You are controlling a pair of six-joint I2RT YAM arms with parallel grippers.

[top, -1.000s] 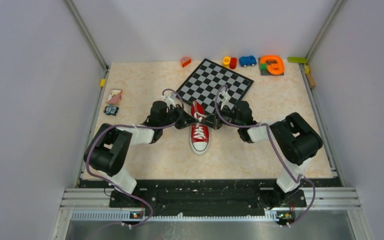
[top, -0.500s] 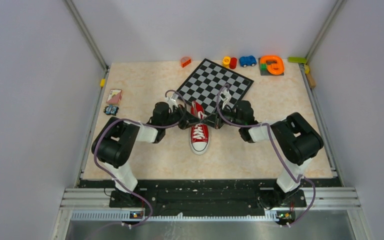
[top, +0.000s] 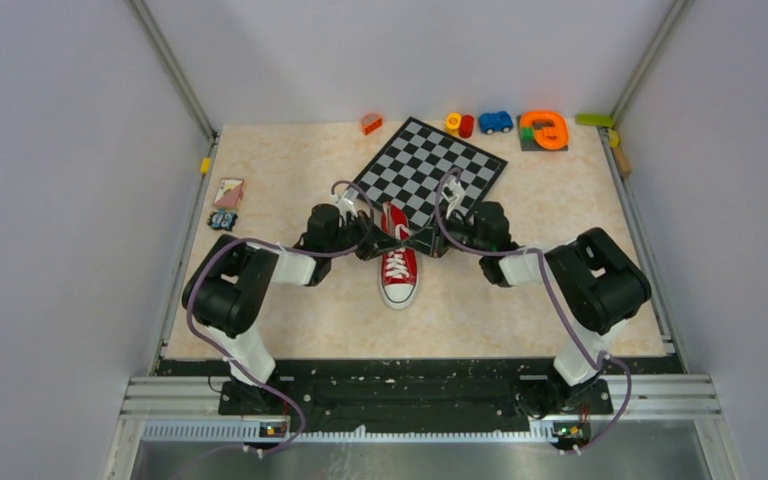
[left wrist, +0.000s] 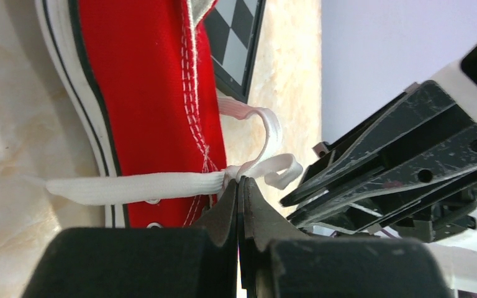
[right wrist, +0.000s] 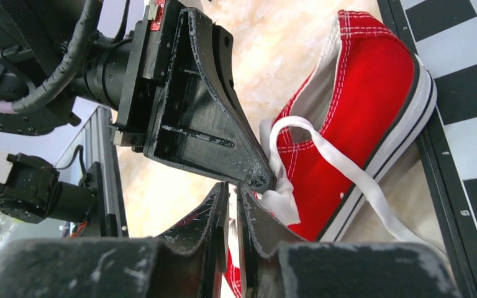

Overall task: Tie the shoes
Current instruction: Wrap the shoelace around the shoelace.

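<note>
Sneaker [top: 399,272], tying apparently mid-knot: left claw [left wrist: 240,181] pinching white lace [left wrist: 136,186] at its tips; right claw [right wrist: 231,191] facing, barely parted, grip unclear; next likely needs lace just beside its tips taken firmly.

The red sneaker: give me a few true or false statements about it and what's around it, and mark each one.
1. The red sneaker has its toe pointing toward the arm bases. True.
2. The left jaws stand wide open. False: they are shut on the white lace.
3. The sneaker's heel end reaches the chessboard. True.
4. The blue toy car sits right beside the sneaker's toe. False: it is at the far edge of the table, beyond the chessboard.
</note>
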